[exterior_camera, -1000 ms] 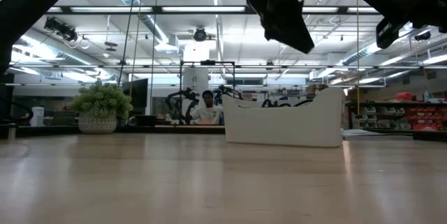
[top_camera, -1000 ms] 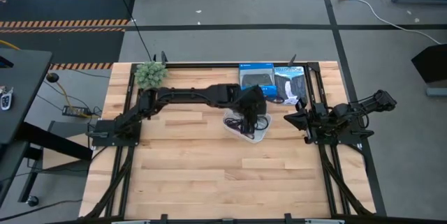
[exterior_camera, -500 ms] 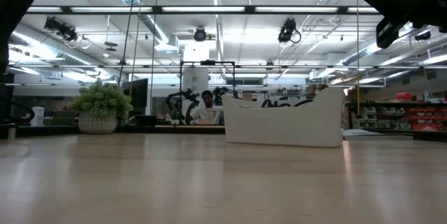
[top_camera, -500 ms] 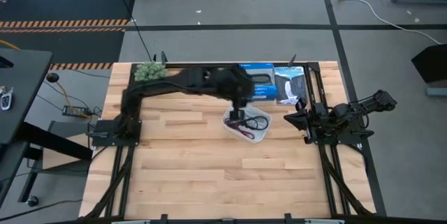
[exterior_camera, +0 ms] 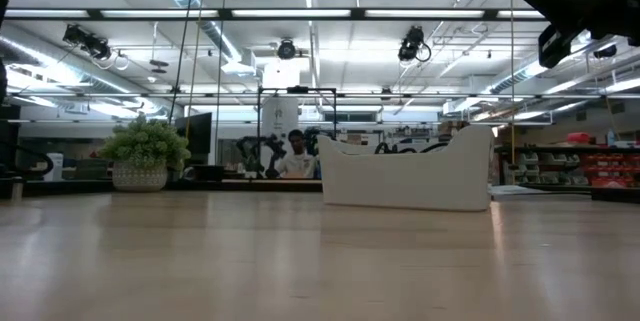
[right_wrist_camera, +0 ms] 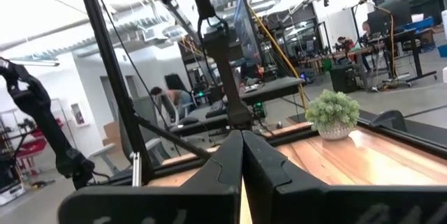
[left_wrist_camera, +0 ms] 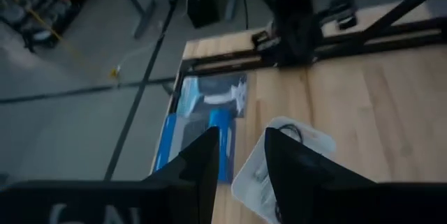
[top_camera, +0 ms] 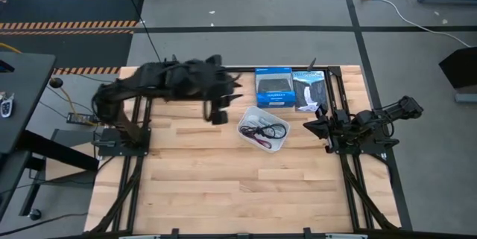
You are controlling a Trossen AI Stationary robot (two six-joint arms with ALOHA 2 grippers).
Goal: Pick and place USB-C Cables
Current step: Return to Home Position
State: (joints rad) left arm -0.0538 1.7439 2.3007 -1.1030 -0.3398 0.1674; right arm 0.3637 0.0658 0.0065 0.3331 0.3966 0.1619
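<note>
tray [top_camera: 282, 144]: blk+red cables [top_camera: 264, 129] inside | L end effector [left_wrist_camera: 241, 140] narrow gap, empty | R end effector [right_wrist_camera: 242, 140] closed

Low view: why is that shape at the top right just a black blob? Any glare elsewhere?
Low view: the right arm is backlit by the ceiling strip lights, so it shows as a silhouette. Right wrist view: the ceiling glares white. High view: the table is evenly lit.

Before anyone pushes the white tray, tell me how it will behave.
The white tray looks thin-walled and light, so it probably slides easily on the table. Its broad base makes tipping unlikely. The loose cables inside may shift.
</note>
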